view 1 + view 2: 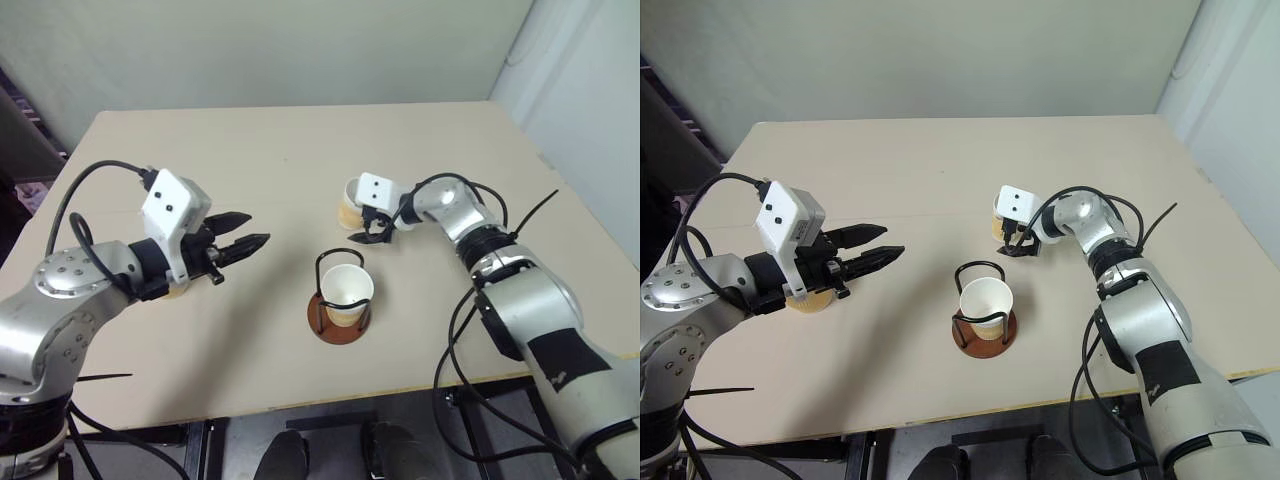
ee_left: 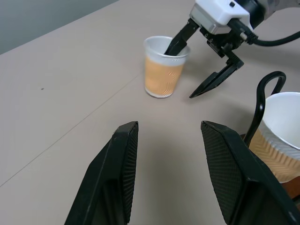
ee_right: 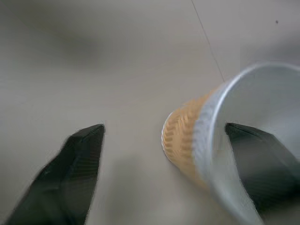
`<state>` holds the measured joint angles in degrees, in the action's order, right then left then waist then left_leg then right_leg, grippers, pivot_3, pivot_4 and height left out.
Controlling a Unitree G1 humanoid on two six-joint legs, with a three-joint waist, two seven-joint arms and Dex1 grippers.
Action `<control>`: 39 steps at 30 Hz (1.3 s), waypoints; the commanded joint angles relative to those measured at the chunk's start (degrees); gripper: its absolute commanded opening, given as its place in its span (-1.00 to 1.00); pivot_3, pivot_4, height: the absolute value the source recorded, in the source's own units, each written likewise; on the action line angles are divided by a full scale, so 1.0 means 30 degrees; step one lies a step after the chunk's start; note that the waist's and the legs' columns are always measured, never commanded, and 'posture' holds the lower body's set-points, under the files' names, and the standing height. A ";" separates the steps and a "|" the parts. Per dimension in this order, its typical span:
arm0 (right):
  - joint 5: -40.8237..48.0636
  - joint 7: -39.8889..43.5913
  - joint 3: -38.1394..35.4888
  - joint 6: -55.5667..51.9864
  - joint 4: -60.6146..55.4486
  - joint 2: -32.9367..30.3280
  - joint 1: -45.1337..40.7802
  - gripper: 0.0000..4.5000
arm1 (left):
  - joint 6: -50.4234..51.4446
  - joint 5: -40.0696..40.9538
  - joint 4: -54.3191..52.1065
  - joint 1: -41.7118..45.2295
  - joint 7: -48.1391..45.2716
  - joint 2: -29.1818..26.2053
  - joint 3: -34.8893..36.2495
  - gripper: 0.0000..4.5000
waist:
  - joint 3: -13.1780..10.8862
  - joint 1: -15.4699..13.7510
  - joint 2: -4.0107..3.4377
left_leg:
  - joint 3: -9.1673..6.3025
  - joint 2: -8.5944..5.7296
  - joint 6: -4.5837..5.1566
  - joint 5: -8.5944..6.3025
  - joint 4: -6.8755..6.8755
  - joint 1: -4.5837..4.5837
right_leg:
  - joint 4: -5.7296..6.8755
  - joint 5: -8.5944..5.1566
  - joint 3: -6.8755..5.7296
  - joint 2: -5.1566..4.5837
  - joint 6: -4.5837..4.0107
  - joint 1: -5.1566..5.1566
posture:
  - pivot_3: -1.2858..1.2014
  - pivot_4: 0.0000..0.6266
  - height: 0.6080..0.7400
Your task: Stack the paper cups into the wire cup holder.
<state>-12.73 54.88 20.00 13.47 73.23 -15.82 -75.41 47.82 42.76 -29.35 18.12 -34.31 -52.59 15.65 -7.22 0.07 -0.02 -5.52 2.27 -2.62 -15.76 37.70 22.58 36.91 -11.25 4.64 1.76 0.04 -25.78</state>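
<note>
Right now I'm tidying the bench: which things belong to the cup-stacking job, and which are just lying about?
Job: black wire cup holder on wooden disc; three tan tapered paper cups: one inside it, one at right gripper, one behind left gripper.
Other: beige table, just the surface.

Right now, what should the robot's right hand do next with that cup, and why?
Probably pinch shut. The right gripper is open, with one finger inside the loose paper cup and the other outside its wall, so closing should grip the wall. Then it could lift it toward the wire cup holder, which already holds one cup.
</note>
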 commanded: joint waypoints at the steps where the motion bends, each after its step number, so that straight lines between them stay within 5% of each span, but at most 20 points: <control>1: 0.0079 -0.0214 -0.0803 0.0392 -0.0137 0.0041 -0.1100 0.23 | -0.0023 0.0033 -0.0622 0.0158 0.0105 -0.0014 0.0450 0.02 | 0.0000 -0.0001 -0.0001 | -0.0001 0.0000 0.0000 0.0000 0.0014 0.0000 | 0.0009 0.0003 -0.0001 0.0000 0.0005 0.0000 | 0.03 -0.52 1.00; 8: 0.0208 0.0509 -0.1420 0.0625 -0.0203 -0.0326 -0.1485 -0.97 | -0.0009 0.0085 -0.0564 0.0134 0.0116 0.0050 0.0486 0.02 | 0.0000 0.0000 0.0000 | -0.0003 0.0005 0.0001 0.0000 0.0076 -0.0005 | 0.0037 0.0014 -0.0008 0.0000 0.0019 0.0015 | 0.03 -0.52 1.00; 39: 0.0881 0.2588 -0.3406 0.0614 -0.0666 -0.0662 -0.2011 -0.99 | -0.0079 -0.0276 -0.0051 0.0500 -0.0230 0.0394 -0.0009 0.02 | 0.0000 -0.0003 0.0000 | 0.0001 0.0004 -0.0008 0.0007 0.0091 -0.0004 | 0.0031 0.0016 -0.0013 0.0001 0.0024 0.0018 | 0.03 -0.52 1.00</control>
<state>-11.72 60.81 11.34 14.97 73.52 -17.14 -79.45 47.92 42.21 -28.77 19.15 -34.82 -51.13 14.78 -7.22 0.06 -0.02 -5.51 2.28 -2.66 -15.73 37.97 22.56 37.00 -11.20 4.60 1.76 0.11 -25.73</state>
